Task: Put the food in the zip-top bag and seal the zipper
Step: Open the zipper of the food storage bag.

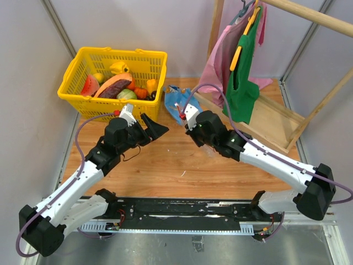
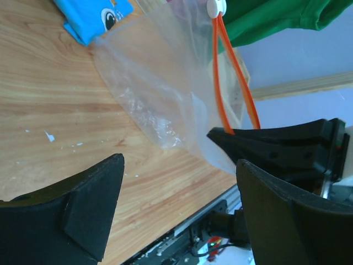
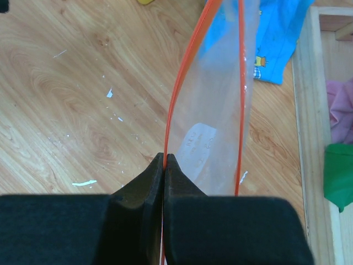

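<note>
R gripper [image 3: 164, 160] pinched shut on one zipper [image 3: 175, 99] lip, zip-top bag [image 3: 220, 99] dangling mouth-open over table [image 3: 66, 83] by blue pouch [image 3: 276, 33], L gripper [image 2: 179, 165] wide open, empty; film looks light/floppy/slick, so grab the stiffer strip, not the body.

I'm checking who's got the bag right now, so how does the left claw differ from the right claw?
The left claw stands wide open; the right claw is shut. The left claw holds nothing, while the right claw pinches one zipper strip of the zip-top bag, whose mouth gapes. Both are black and sit close together over the wooden table, with the left one facing the bag.
</note>
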